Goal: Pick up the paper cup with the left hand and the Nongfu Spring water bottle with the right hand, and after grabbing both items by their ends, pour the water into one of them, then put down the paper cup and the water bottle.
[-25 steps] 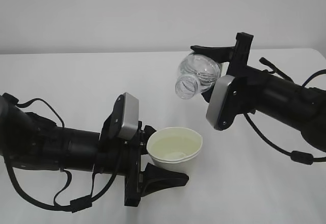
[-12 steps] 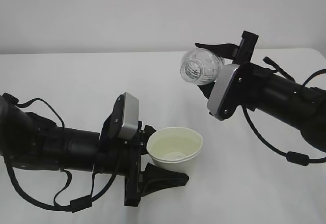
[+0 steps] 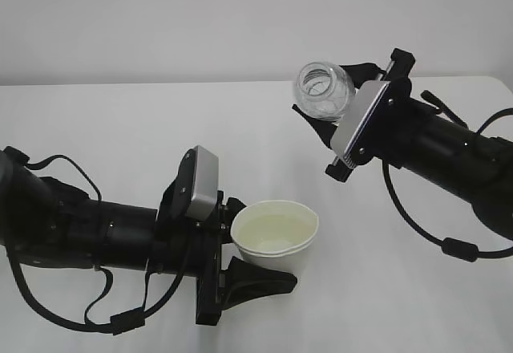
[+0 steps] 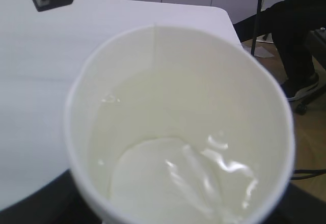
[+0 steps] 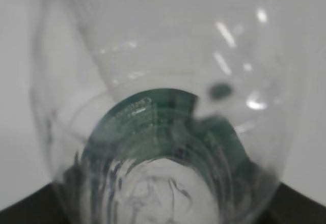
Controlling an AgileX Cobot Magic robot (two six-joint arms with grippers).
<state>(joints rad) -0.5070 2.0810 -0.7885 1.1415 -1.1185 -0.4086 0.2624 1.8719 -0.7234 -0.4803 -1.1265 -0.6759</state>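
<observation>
White tabletop (image 3: 120, 128) and a plain pale wall are all that surround your two arms, so nothing crowds the work.

You look to be past the pour. The paper cup (image 3: 275, 237) holds a shallow pool of the water (image 4: 204, 183), rippling against its cream inside in the left wrist view. The Nongfu Spring water bottle (image 3: 323, 91) shows no liquid that I can make out in the exterior view; through the right wrist camera you see only clear ribbed wall and the green label band, too blurred to rule out a few drops. What is left, by my reading, is to set both items down on the table and let go.

Your left hand (image 3: 240, 269) lies low and nearly level, reaching toward the middle of the table, its jaws clamped on the lower part of the cup. The cup stands upright at its fingertips, mouth up, close above the surface; whether its base touches I cannot tell.

Your right hand (image 3: 345, 100) is raised well above and beyond the cup, wrist angled upward. Its jaws are closed on the bottle's base end, and the bottle juts out ahead of them, neck tipped slightly up, open mouth facing the camera, no longer over the cup.
</observation>
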